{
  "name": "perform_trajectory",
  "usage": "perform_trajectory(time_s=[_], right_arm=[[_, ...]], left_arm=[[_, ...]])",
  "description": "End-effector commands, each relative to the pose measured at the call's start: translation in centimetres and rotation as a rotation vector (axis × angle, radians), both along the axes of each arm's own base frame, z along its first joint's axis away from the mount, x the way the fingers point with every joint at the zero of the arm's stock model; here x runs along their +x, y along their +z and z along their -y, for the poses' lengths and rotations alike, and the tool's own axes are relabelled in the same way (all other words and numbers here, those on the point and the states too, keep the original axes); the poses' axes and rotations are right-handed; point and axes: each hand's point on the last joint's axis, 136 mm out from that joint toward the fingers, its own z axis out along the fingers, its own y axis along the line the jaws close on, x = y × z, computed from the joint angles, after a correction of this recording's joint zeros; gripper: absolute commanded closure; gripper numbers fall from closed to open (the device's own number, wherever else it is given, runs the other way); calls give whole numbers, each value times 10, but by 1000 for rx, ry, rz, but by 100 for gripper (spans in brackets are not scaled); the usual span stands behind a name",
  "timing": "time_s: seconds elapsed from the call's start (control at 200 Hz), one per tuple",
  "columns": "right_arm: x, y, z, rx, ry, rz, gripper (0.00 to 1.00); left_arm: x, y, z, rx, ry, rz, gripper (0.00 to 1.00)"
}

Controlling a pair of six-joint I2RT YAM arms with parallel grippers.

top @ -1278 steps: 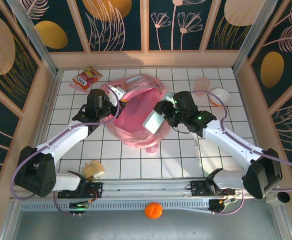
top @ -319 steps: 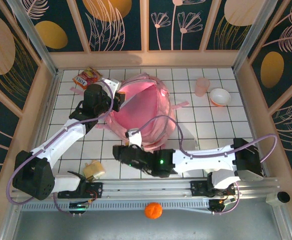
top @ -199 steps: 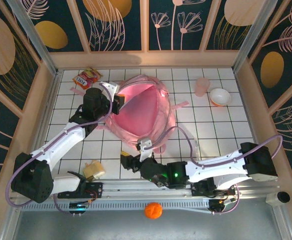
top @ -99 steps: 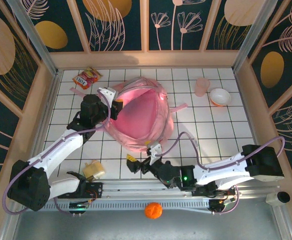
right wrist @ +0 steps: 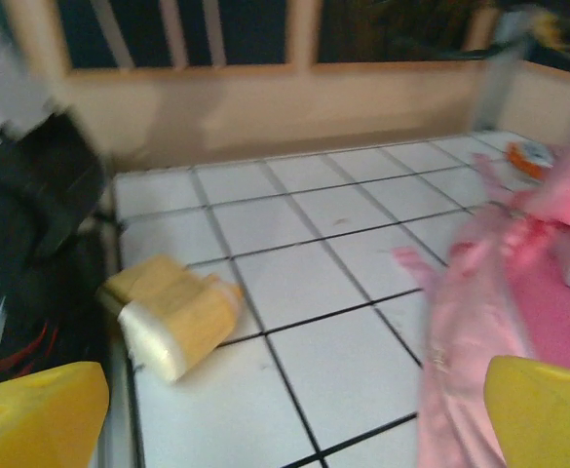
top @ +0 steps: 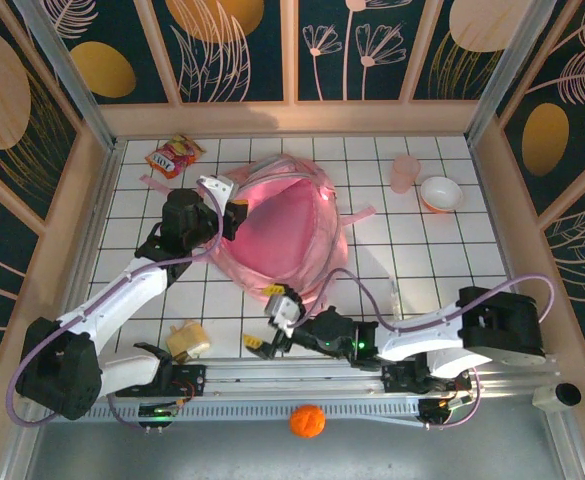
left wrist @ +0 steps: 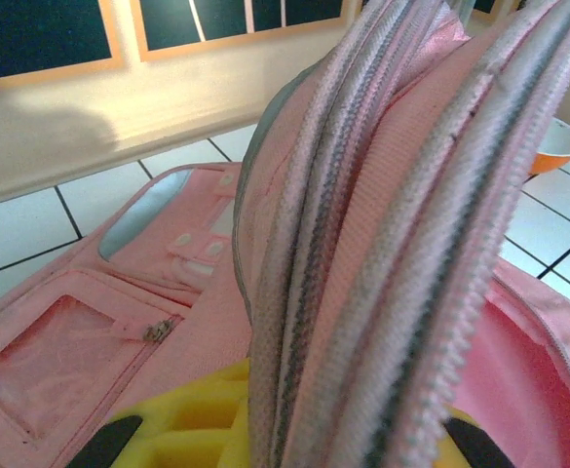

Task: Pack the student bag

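Left jaws clamp student bag (top: 292, 235); right seemingly agape.

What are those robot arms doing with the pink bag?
They are packing the bag. The left tool is shut on its zip edge, holding it open. The right tool is open and empty, low near the front of the table, facing a tan lump lying there.

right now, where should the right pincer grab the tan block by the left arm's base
Probably across its two long sides, mid-length, coming in from the right: the tan block lies flat, and the left arm's base crowds one side.
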Motion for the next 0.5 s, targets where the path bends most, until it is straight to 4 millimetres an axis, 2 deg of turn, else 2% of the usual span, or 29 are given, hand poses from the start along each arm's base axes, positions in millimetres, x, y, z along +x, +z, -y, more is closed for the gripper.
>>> perform_trajectory(time_s=[0.0,0.085,0.23,0.39,0.495], right_arm=[[-24,-5,-32,-115,256,200,1],[-25,-28,-52,-234,317,249,1],[-25,-49,-81,-293,435,226,1],[-17,-69,-103,-337,515,202,1],[-16,-90,-116,-412,568,215,1]], left_arm=[[3,48,11,-69,-56,129,100],[4,47,12,-69,-59,124,100],[5,42,15,-70,-70,106,100],[6,41,18,-65,-90,98,100],[7,42,20,-56,-98,93,100]])
